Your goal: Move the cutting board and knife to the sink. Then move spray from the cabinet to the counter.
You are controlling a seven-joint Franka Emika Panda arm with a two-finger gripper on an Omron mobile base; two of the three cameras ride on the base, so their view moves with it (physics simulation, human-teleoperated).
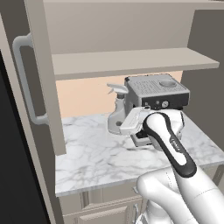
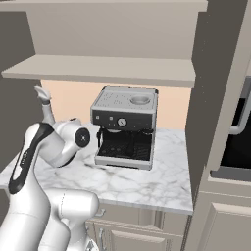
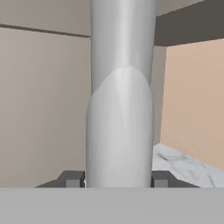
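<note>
The spray [image 3: 120, 127] filled the centre of the hand view, upright, its long axis vertical, the gripper [image 3: 117, 180] clamped on its body, likely to set it down. It was held above the bench [image 1: 100, 153], left of the coffee machine [image 1: 155, 94], nozzle pointing left.

Spray [image 1: 117, 114] held above counter [image 1: 96, 153] (upright)
</note>
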